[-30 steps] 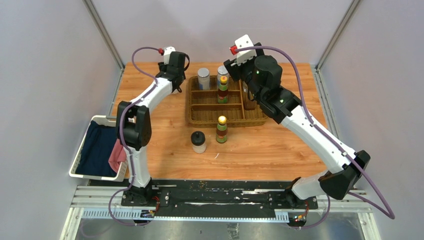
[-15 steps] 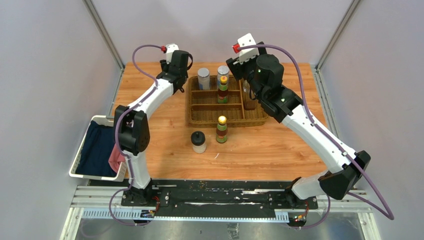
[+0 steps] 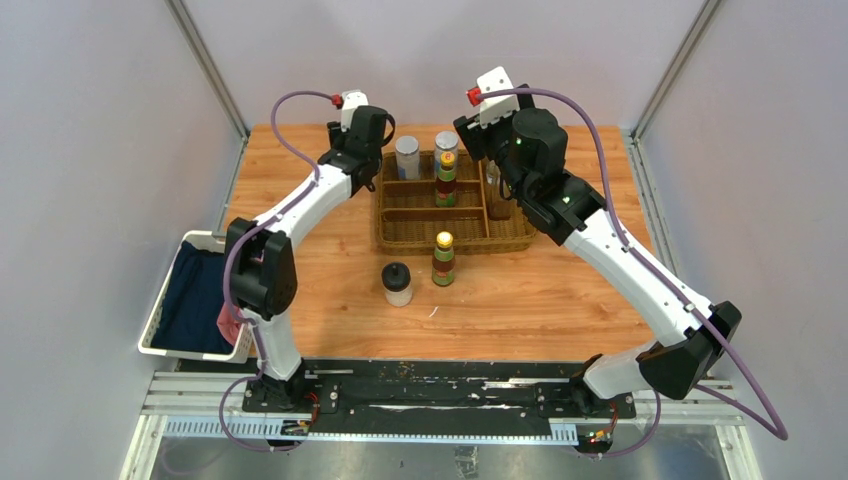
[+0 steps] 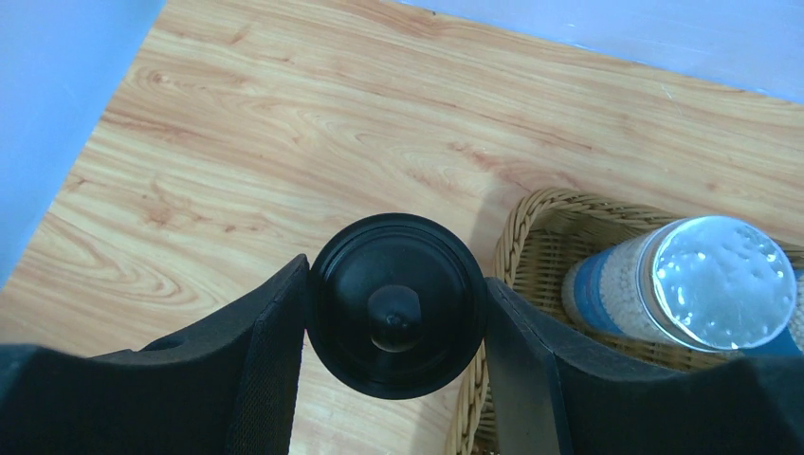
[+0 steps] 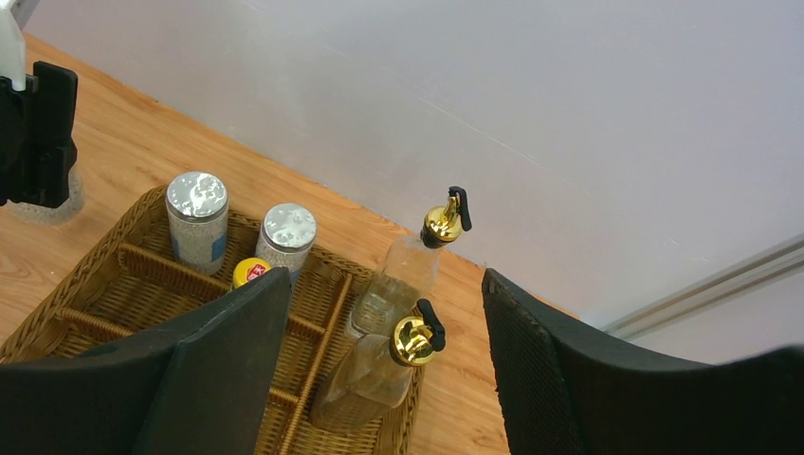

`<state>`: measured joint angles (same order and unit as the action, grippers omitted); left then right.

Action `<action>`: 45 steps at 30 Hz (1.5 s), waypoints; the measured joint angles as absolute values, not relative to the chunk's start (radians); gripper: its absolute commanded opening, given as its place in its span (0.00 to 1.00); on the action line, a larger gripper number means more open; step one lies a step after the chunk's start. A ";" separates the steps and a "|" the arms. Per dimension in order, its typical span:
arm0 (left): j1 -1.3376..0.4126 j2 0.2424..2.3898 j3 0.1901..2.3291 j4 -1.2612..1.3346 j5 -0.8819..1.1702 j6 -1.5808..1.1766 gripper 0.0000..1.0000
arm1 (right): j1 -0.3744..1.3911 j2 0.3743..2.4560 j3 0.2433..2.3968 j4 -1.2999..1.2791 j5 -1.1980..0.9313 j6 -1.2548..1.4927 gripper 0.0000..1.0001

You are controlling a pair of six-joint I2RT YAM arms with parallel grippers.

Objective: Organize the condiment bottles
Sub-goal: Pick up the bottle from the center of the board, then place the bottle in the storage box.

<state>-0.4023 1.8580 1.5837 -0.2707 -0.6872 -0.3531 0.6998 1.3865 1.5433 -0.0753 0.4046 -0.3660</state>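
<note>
My left end effector point(image 4: 393, 318) is clamped on a round black-lidded pale jar point(image 4: 396, 284), with one finger pressed to each side of its lid. I hold the jar over the light wooden worktop point(image 4: 284, 142), just outside the far left corner of the brown wicker divided tray point(image 4: 517, 223). I cannot tell whether its base touches the wood. Along the tray's far edge a silver-lidded glass shaker point(image 5: 196, 220) stands upright beside a second silver-lidded shaker point(image 5: 287, 232). A red-and-green-labelled sauce bottle with a yellow cap point(image 3: 446, 182) stands in the tray just in front of that second one. My right end effector point(image 5: 384, 284) hangs above the tray's right side, its fingers apart and nothing between them. Below it, at the tray's right side, a tall clear cruet with a gold spout point(image 5: 370, 379) stands upright, and a second gold-spouted cruet point(image 5: 410, 265) sits just beyond it. On the worktop in front of the tray, a second sauce bottle point(image 3: 443, 260) and a second black-lidded jar point(image 3: 397, 285) stand upright, near each other but apart.
</note>
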 measured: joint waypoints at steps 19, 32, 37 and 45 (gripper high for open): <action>-0.506 1.724 1.520 -0.260 -0.748 -0.303 0.00 | 0.694 1.366 1.544 -0.094 0.423 -0.360 0.77; -0.586 1.664 1.445 -0.258 -0.773 -0.295 0.00 | 0.693 1.330 1.543 -0.109 0.439 -0.349 0.77; -0.626 1.625 1.427 -0.264 -0.783 -0.292 0.00 | 0.693 1.318 1.543 -0.119 0.451 -0.347 0.77; -0.700 1.563 1.399 -0.271 -0.798 -0.290 0.00 | 0.693 1.307 1.543 -0.137 0.468 -0.336 0.77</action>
